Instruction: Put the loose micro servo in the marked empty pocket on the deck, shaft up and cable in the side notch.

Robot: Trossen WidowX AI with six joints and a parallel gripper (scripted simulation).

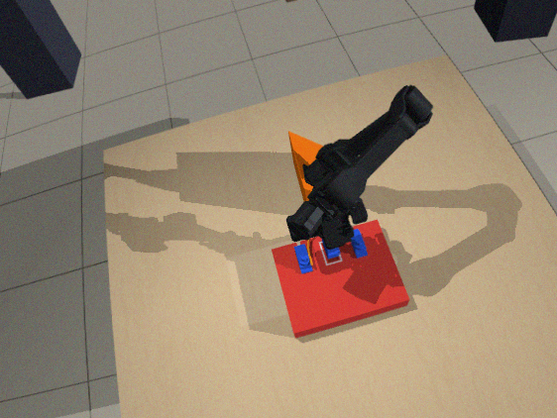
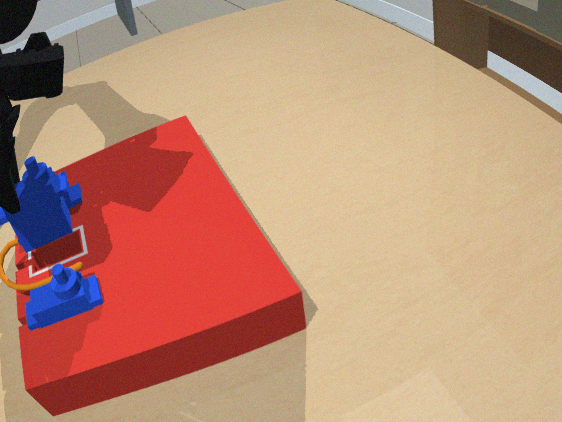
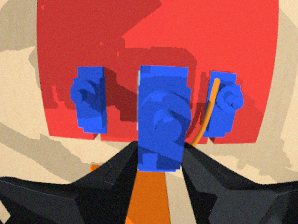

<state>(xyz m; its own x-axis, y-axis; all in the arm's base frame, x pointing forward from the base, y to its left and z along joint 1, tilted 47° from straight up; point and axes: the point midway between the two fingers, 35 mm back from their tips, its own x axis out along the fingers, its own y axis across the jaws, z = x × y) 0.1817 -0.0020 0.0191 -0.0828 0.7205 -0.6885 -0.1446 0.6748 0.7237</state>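
The red deck (image 1: 342, 282) lies on the tan table. My gripper (image 1: 329, 238) is shut on the loose blue micro servo (image 2: 42, 205) and holds it upright, shaft up, just above the far end of the white-marked pocket (image 2: 57, 250). The pocket is open and dark inside. The servo's orange cable (image 2: 20, 285) loops down past the pocket's left end and over its near edge. In the wrist view the held servo (image 3: 161, 119) sits between my two black fingers, with a seated blue servo on each side (image 3: 88, 98) (image 3: 225, 103). The pocket is hidden under the held servo there.
A seated servo (image 2: 62, 297) stands close to the pocket's near side. An orange wedge (image 1: 302, 158) stands behind the arm. Dark blocks (image 1: 35, 45) (image 1: 515, 17) stand on the floor beyond the table.
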